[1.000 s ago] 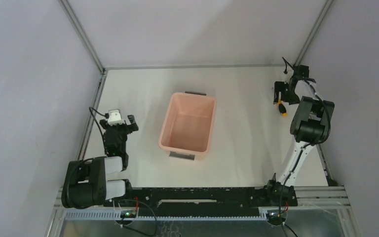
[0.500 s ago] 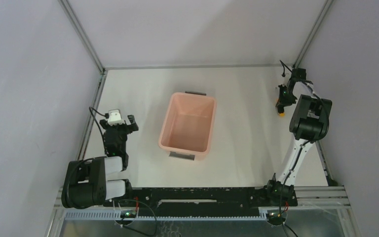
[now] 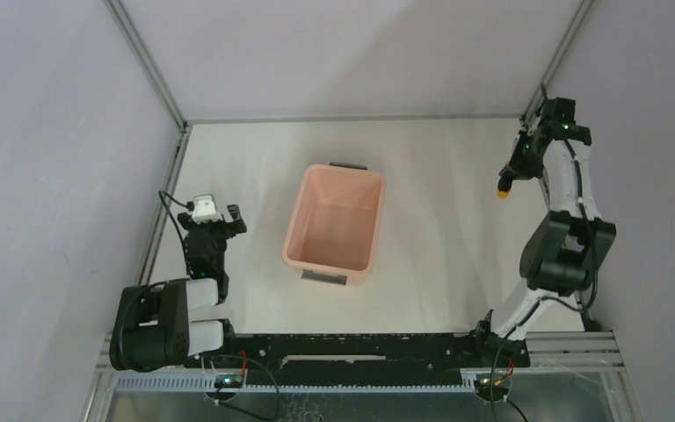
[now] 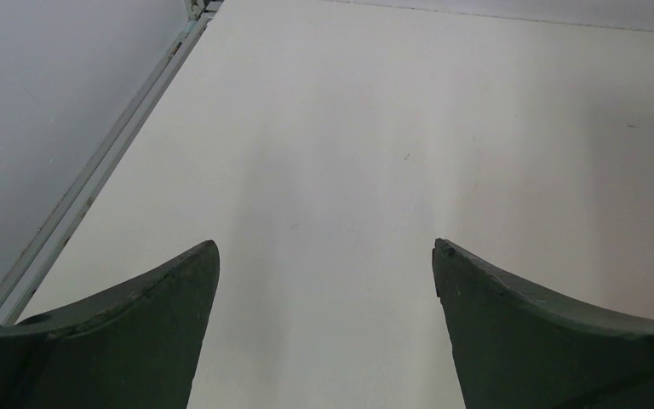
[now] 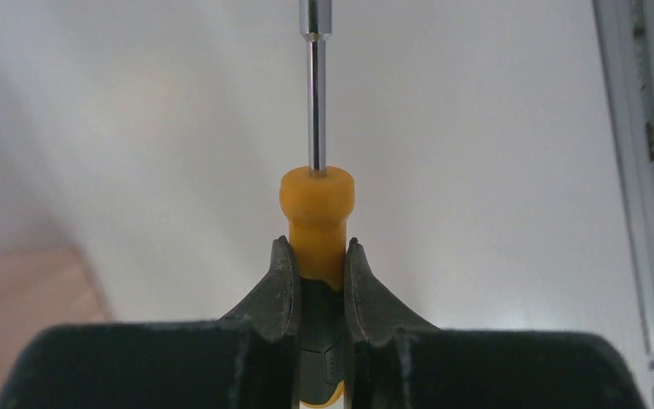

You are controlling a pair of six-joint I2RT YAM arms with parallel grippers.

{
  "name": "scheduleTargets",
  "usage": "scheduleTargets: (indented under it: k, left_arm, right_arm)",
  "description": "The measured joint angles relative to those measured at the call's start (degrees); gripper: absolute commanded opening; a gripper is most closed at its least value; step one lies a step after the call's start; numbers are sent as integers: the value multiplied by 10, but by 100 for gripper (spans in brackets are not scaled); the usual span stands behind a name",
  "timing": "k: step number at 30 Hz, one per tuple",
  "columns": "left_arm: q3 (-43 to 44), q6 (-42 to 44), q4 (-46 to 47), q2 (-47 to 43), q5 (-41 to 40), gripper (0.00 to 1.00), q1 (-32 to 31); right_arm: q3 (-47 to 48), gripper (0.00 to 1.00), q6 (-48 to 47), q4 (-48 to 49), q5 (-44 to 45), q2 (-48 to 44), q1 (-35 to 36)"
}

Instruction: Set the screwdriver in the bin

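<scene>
My right gripper (image 5: 317, 249) is shut on the screwdriver (image 5: 316, 213), its fingers (image 5: 279, 285) clamped on the orange-yellow and black handle while the thin silver shaft points straight ahead. From above, that gripper (image 3: 510, 176) hangs at the far right of the table, raised, with the orange tip of the screwdriver (image 3: 502, 191) showing below it. The pale pink bin (image 3: 292, 237) stands empty in the middle of the table, well to the left of it. Near the left edge my left gripper (image 3: 220, 215) rests low, and its fingers (image 4: 170, 281) are wide apart over bare tabletop.
Grey enclosure walls and a metal frame rail (image 3: 165, 189) run along the left side; another rail (image 5: 639, 170) lies close on the right gripper's right. A corner of the bin (image 5: 25, 298) shows at the lower left of the right wrist view.
My right gripper closed on the screwdriver where it lay on the table and has lifted it, the arm straightening up and swinging toward the back right corner. The left arm has not moved.
</scene>
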Motion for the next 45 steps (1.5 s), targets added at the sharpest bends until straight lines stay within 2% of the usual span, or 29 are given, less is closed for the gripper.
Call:
scheduleTargets:
  k: [4,6,8,13,15,19,27,31,36,38,40,43,45]
  left_arm:
    - [0,0,0,0,0,100,0]
    - [0,0,0,0,0,100,0]
    - [0,0,0,0,0,100,0]
    - [0,0,0,0,0,100,0]
    - [0,0,0,0,0,100,0]
    - [0,0,0,0,0,100,0]
    - [0,0,0,0,0,100,0]
    - [0,0,0,0,0,100,0]
    - [0,0,0,0,0,100,0]
    - [0,0,0,0,0,100,0]
    - [0,0,0,0,0,100,0]
    - [0,0,0,0,0,100,0]
    - [0,0,0,0,0,100,0]
  right_arm:
    - [0,0,58,-47,-18,-95,31]
    - [2,0,86,-62,-17,-131,79]
    - [12,0,116,-78,-17,-155,159]
    - [75,0,179,-95,-13,-143,362]
    - [101,5,211,-93,-3,-123,438]
    - [108,7,271,-63,32,-76,531]
    - [40,8,352,45,90,20,614]
    - [-25,13,371,97,123,47,633]
    - [-76,29,385,144,159,89,645]
    - [-93,42,388,161,171,99,647]
    - [-107,47,390,173,180,106,648]
    - [-113,63,392,185,190,111,651]
    - [-112,65,390,195,194,111,654]
